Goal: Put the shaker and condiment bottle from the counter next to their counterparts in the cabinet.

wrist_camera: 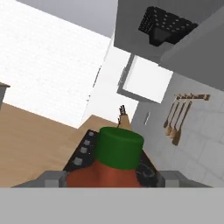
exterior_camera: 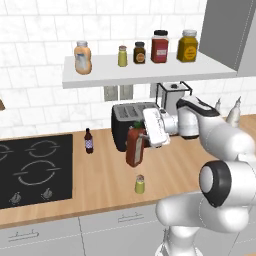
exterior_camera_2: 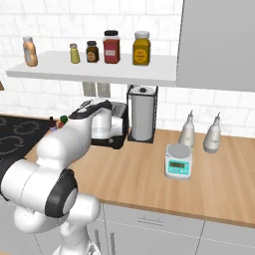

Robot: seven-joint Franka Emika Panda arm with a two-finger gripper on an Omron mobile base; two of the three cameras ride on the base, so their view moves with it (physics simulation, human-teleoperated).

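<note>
Claw (exterior_camera: 141, 142) clamped on condiment bottle (exterior_camera: 135, 147), lifted above counter (exterior_camera: 105, 175), label unreadable

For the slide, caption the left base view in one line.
Gripper shut on the condiment bottle, lifted over the counter; shaker waits below, counterparts on the cabinet shelf.

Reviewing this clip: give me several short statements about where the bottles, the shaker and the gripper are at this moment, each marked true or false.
1. The gripper is shut on the red sauce bottle, which is off the counter. True.
2. The small shaker on the counter lies on its side. False: it stands upright.
3. An orange bottle stands at the left end of the shelf. True.
4. The tiny dark bottle stands on the shelf. False: it stands on the counter beside the cooktop.
5. A second shaker stands on the shelf. True.
</note>
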